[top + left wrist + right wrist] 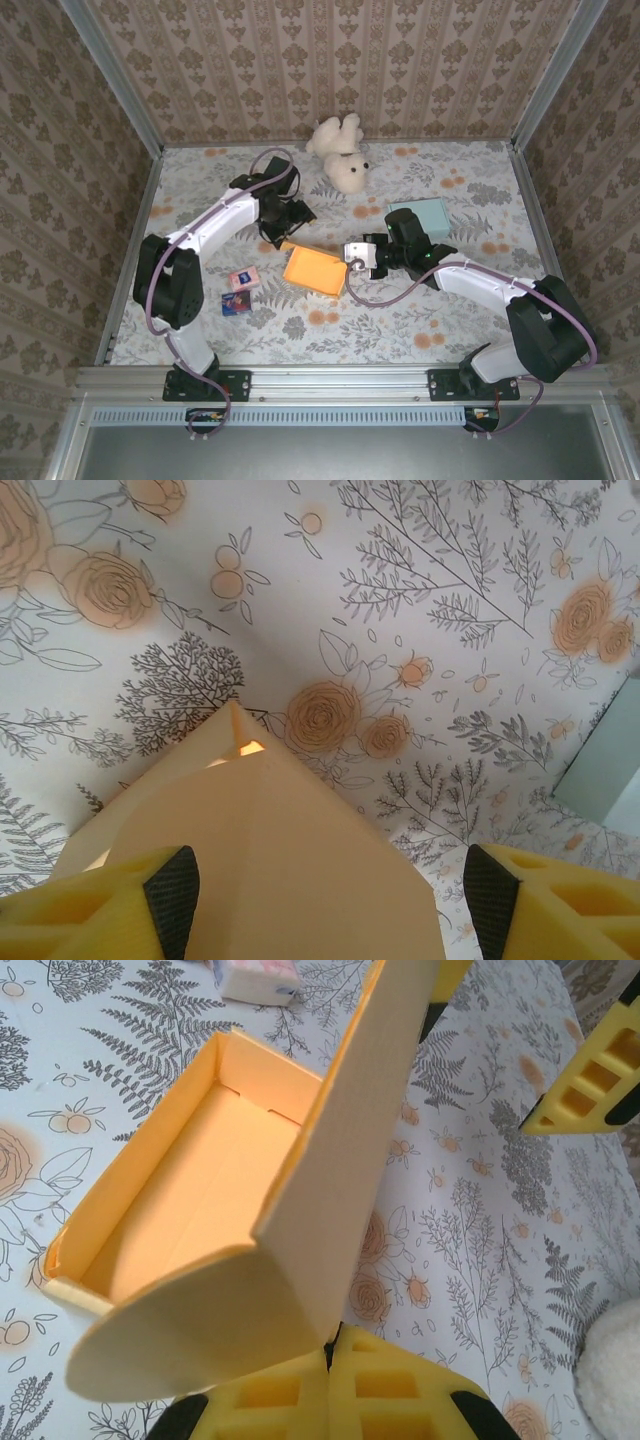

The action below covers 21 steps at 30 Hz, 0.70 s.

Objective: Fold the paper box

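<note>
The paper box [313,270], orange-yellow, lies mid-table with its tray open [190,1200] and its lid standing upright [350,1140]. A rounded tab [190,1330] curls from the lid's near end. My right gripper [358,256] is at the box's right end, fingers pressed together [335,1360] with the lid's lower corner running into their seam. My left gripper [287,226] hovers over the far left corner of the box [250,850]. Its jaws are wide apart [330,900], with that corner between the black pads [172,892]. Its yellow fingers [580,1090] show beyond the lid.
A white teddy bear [340,150] lies at the back. A pale teal box [420,214] sits behind the right arm and shows at the edge [610,770] of the left wrist view. Two small packets [240,290] lie left of the paper box.
</note>
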{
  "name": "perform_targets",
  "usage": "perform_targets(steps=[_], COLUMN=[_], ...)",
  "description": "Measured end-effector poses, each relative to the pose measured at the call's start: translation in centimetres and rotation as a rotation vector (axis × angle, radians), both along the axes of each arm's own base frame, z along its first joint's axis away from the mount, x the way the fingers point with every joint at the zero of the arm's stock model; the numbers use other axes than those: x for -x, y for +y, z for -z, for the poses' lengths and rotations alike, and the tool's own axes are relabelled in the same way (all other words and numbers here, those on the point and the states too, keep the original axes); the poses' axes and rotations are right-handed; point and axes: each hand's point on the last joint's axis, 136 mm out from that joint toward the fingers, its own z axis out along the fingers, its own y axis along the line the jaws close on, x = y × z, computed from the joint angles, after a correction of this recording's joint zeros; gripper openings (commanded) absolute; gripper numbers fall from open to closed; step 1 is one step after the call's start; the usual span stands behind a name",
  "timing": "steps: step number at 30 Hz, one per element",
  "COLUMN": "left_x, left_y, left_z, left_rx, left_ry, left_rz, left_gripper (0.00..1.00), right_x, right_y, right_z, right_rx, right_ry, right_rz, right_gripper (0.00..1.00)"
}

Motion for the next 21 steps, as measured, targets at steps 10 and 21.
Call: perform_targets(steps=[10, 21], left_x=[0.7, 1.6], left_y=[-0.2, 0.5], left_z=[0.9, 2.4], left_rx=[-0.016, -0.021], left_ry=[0.019, 0.065], left_rz=[-0.018, -0.049], left_gripper=[0.81, 0.84], right_x=[0.1, 0.1], right_y=[-0.4, -0.4], right_z=[0.4, 0.4], right_rx=[0.012, 0.012], right_ry=[0.02, 0.02], right_rz=[0.008, 0.008], right_gripper=[0.0, 0.0])
